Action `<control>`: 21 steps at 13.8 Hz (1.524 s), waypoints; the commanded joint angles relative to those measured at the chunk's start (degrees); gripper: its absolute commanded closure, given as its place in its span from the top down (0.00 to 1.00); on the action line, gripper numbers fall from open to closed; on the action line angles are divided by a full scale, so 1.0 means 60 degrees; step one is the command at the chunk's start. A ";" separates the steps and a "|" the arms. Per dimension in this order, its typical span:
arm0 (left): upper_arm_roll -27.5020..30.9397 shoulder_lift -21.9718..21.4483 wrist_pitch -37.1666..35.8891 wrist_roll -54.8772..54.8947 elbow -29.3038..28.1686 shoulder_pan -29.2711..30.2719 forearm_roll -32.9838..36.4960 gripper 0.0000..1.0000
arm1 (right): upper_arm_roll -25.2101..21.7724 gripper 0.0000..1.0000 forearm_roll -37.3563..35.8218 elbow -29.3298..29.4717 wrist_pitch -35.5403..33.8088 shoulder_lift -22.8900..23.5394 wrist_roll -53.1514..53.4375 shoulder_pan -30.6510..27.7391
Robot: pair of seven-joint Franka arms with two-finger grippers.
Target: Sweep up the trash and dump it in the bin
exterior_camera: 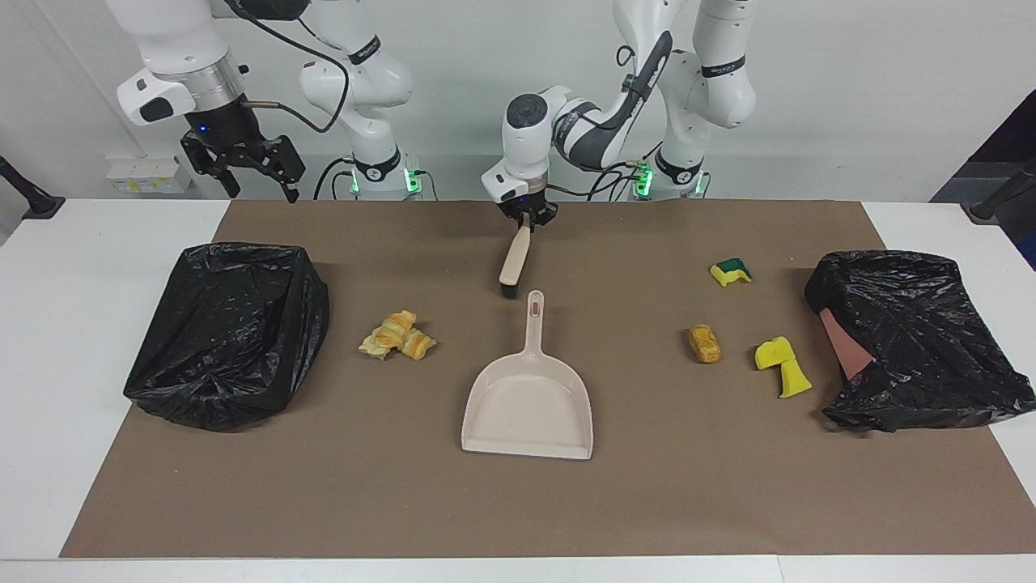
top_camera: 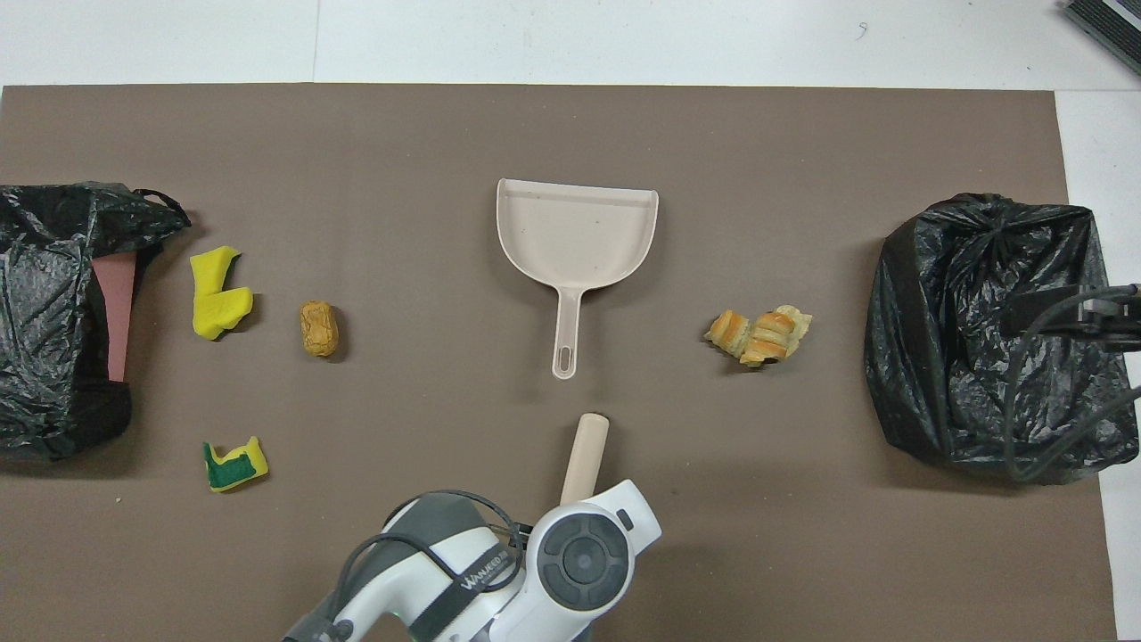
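My left gripper (exterior_camera: 526,220) is shut on the handle of the beige brush (exterior_camera: 515,259), which hangs tilted with its black bristles down by the mat, just nearer to the robots than the beige dustpan (exterior_camera: 530,405). The brush handle also shows in the overhead view (top_camera: 584,455). The dustpan (top_camera: 575,232) lies empty at mid mat. Pale golden pastry chunks (exterior_camera: 398,336) (top_camera: 759,334) lie toward the right arm's end. An orange-brown lump (exterior_camera: 704,343) (top_camera: 319,328), yellow sponge bits (exterior_camera: 782,364) (top_camera: 217,294) and a green-backed sponge bit (exterior_camera: 731,272) (top_camera: 233,464) lie toward the left arm's end. My right gripper (exterior_camera: 251,174) waits open and raised.
A bin lined with a black bag (exterior_camera: 231,332) (top_camera: 989,330) stands at the right arm's end of the brown mat (exterior_camera: 518,502). A second black-bagged bin (exterior_camera: 914,340) (top_camera: 53,312) sits at the left arm's end with a pinkish wall showing.
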 commanded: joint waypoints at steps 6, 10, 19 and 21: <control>0.0066 -0.0661 -0.1917 -0.0040 0.0680 0.3051 0.0358 0.00 | 0.0884 1.00 0.0073 -0.0319 0.0423 0.0076 0.0123 0.0088; 0.0051 -0.0661 -0.2575 -0.0113 0.0916 0.4681 0.1017 0.00 | 0.1531 1.00 -0.0058 -0.0481 0.1800 0.1245 0.2506 0.1109; 0.0037 -0.1801 -0.4877 -0.3410 -0.0428 0.5824 0.2644 0.00 | 0.1516 1.00 -0.0278 -0.0174 0.5639 0.4850 0.6098 0.4186; 0.0037 -0.2168 -0.4790 -0.3395 -0.1044 0.6322 0.2673 0.00 | 0.1516 1.00 -0.0381 -0.0261 0.5905 0.5115 0.6218 0.4336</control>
